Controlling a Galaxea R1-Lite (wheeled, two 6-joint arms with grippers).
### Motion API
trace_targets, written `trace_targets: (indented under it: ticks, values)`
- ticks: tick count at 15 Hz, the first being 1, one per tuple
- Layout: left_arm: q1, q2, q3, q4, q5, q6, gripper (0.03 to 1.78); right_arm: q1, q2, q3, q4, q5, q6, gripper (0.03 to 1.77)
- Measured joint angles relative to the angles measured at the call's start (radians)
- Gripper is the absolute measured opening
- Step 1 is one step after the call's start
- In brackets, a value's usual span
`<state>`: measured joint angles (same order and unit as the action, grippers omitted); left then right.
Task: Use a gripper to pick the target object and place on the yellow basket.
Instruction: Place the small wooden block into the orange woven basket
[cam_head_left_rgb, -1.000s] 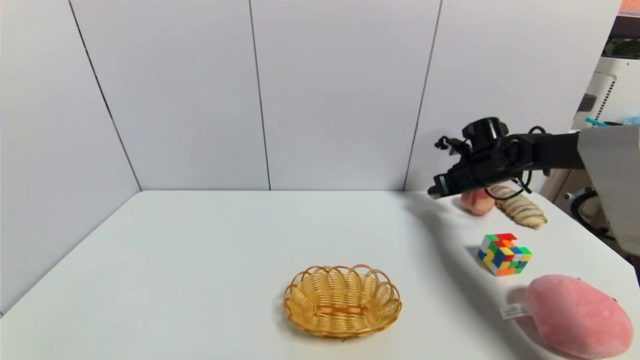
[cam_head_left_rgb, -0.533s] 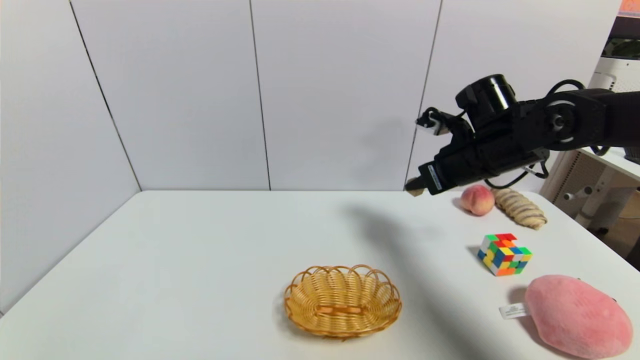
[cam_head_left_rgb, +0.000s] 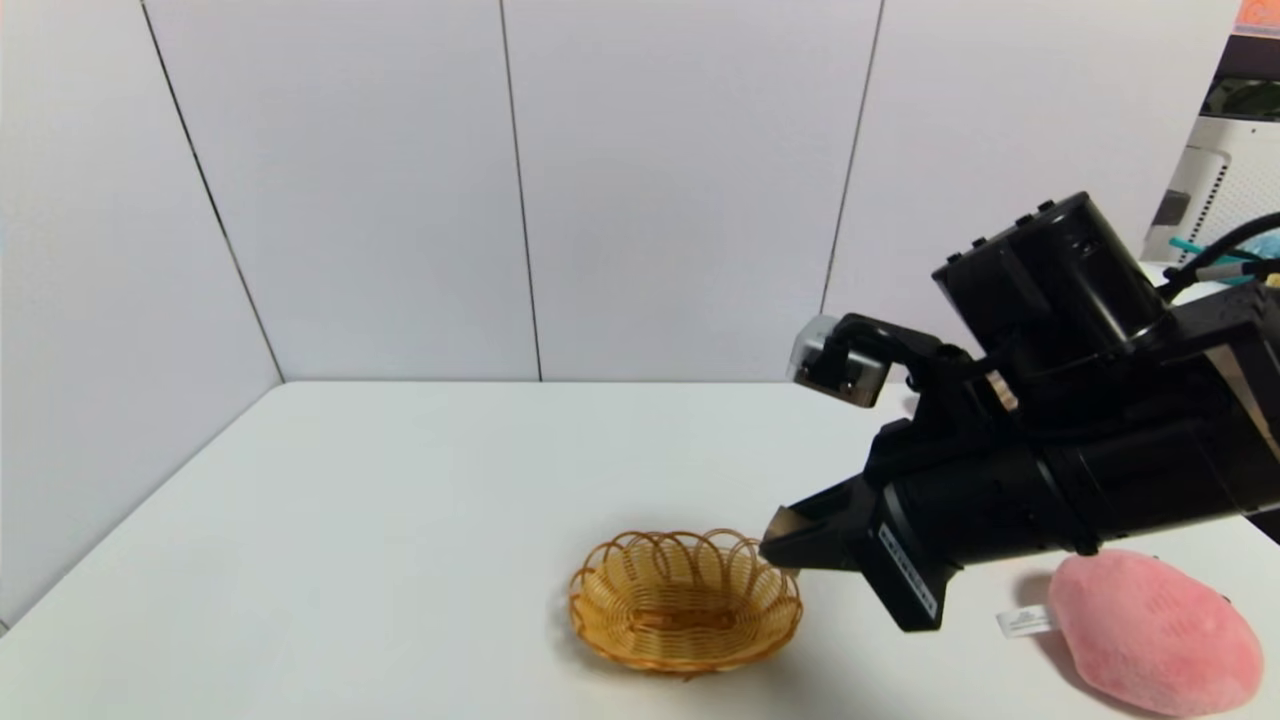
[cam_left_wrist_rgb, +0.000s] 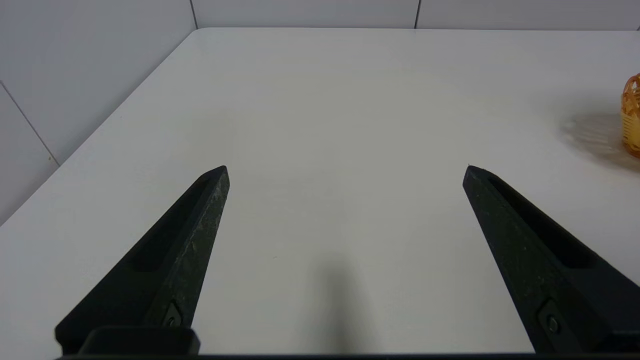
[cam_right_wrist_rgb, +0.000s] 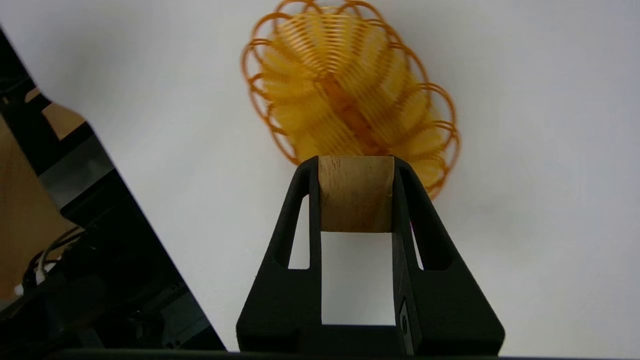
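Observation:
The target object (cam_right_wrist_rgb: 355, 192), a small tan wooden cube, is pinched between the two black fingertips of my right gripper (cam_right_wrist_rgb: 355, 165), which is shut on it. In the head view the right gripper (cam_head_left_rgb: 775, 545) hangs just above the right rim of the yellow basket (cam_head_left_rgb: 640, 600), a shallow woven oval near the table's front middle. The right wrist view shows the yellow basket (cam_right_wrist_rgb: 345, 75) lying just beyond the held cube. My left gripper (cam_left_wrist_rgb: 345, 172) stands open over bare table at the left, with the yellow basket (cam_left_wrist_rgb: 631, 115) far off to its side.
A pink plush toy (cam_head_left_rgb: 1155, 630) with a white tag (cam_head_left_rgb: 1025, 622) lies at the front right of the white table (cam_head_left_rgb: 400, 500). My right arm's bulk covers the back right of the table. White wall panels close off the back and left.
My right arm has swung from the table's back right forward and down to the basket's right rim, still shut on the cube. It now hides the peach, bread and puzzle cube.

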<state>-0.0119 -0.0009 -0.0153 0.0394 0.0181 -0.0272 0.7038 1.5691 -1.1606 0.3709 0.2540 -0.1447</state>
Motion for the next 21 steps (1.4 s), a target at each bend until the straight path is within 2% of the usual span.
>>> trace_targets:
  ticks: [5,10,14,17,21]
  values:
    - [0.0,0.0,0.0,0.0,0.0,0.0,1.69,0.047,-0.007,0.186,-0.19,-0.004,-0.017,0.39]
    - [0.0,0.0,0.0,0.0,0.0,0.0,1.69,0.049,0.109,0.14,-0.262,-0.006,-0.015,0.39]
    - [0.0,0.0,0.0,0.0,0.0,0.0,1.69,0.045,0.205,0.099,-0.273,-0.006,-0.024,0.39]
    - [0.0,0.0,0.0,0.0,0.0,0.0,1.69,0.048,0.233,0.093,-0.273,-0.006,-0.029,0.82]
    - [0.0,0.0,0.0,0.0,-0.001,0.0,1.69,0.046,0.239,0.068,-0.273,-0.007,-0.023,1.18]
